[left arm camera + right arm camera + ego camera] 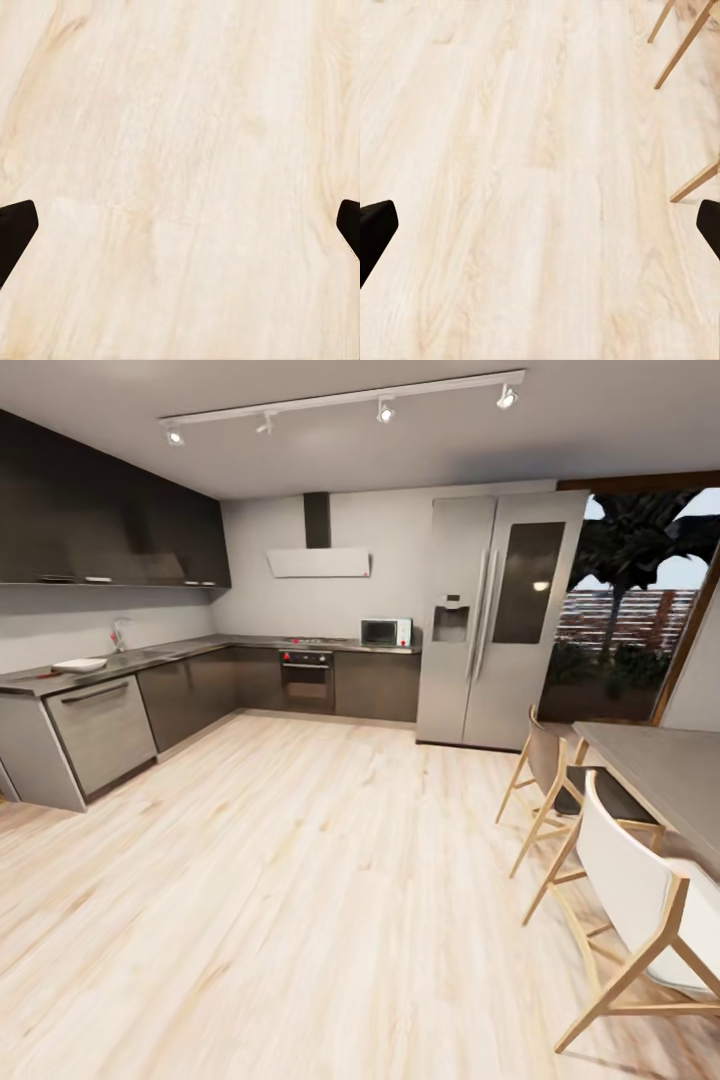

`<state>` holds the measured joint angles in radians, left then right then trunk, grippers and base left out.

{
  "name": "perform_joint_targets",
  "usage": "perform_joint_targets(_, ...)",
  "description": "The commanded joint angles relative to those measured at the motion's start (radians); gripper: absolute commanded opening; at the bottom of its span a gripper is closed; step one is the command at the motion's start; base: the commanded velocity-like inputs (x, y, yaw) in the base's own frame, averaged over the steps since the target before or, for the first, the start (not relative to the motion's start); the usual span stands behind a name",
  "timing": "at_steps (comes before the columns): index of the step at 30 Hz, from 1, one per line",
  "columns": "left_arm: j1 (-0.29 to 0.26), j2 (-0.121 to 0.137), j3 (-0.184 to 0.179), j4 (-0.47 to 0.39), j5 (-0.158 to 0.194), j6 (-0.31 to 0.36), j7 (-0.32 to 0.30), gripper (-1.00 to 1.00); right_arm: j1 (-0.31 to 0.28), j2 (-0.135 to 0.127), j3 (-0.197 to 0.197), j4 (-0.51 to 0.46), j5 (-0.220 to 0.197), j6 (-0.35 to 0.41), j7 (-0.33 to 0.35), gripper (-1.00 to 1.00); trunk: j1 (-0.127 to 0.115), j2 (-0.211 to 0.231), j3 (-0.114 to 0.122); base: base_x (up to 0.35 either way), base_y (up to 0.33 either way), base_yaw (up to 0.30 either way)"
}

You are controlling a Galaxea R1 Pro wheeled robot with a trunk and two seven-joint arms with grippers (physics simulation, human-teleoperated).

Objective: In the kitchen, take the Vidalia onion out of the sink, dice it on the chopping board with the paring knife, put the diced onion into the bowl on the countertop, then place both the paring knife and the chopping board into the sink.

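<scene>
The bowl [80,665] sits on the countertop [180,652] at far left of the head view, near the tap [119,632]; the sink basin itself is too far off to make out. Beyond stand the oven [306,680], microwave [386,631] and fridge [498,618], with chairs [640,880] at a table [665,770] on the right. The left gripper [180,232] hangs over bare floor [180,150], fingers spread wide, holding nothing. The right gripper [540,232], likewise wide and empty, has chair legs [682,45] nearby.
</scene>
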<state>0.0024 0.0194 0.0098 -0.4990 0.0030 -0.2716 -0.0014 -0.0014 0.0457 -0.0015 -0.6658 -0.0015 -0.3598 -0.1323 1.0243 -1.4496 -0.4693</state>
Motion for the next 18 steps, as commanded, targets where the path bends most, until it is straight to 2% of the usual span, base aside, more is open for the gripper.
perform_joint_targets(1,0.000,0.000,0.001,-0.001,0.000,-0.001,0.000,1.00,0.000,0.000,0.000,0.001,0.000,-0.002,-0.003,1.00,0.001,0.000,-0.001,0.344,0.000,0.000)
perform_joint_targets(18,0.001,-0.001,0.001,0.000,0.000,-0.001,0.000,1.00,0.000,0.000,0.000,0.016,0.000,-0.002,-0.003,1.00,0.001,0.000,-0.001,0.345,0.000,0.005)
